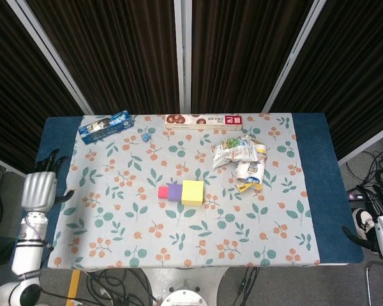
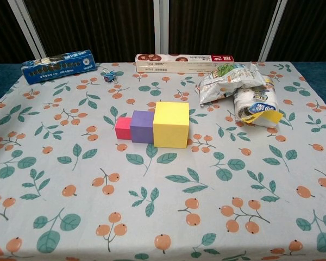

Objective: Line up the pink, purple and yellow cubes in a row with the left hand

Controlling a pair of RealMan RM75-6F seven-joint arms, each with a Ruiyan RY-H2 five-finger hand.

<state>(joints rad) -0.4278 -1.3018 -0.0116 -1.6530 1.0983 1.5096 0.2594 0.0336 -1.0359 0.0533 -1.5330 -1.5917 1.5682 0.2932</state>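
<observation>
Now, cubes [image 1: 182,191] touching in a row, left hand [image 1: 37,189] well apart, fingers [image 1: 51,160] spread

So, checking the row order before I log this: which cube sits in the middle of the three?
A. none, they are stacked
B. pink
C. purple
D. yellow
C: the purple cube sits between the pink cube and the yellow cube, touching both, all resting on the tablecloth.

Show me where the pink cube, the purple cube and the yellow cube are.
pink cube [image 2: 123,129]: chest view, on its front face.
purple cube [image 2: 142,128]: chest view, on its front face.
yellow cube [image 2: 170,130]: chest view, middle of its front face.
</observation>
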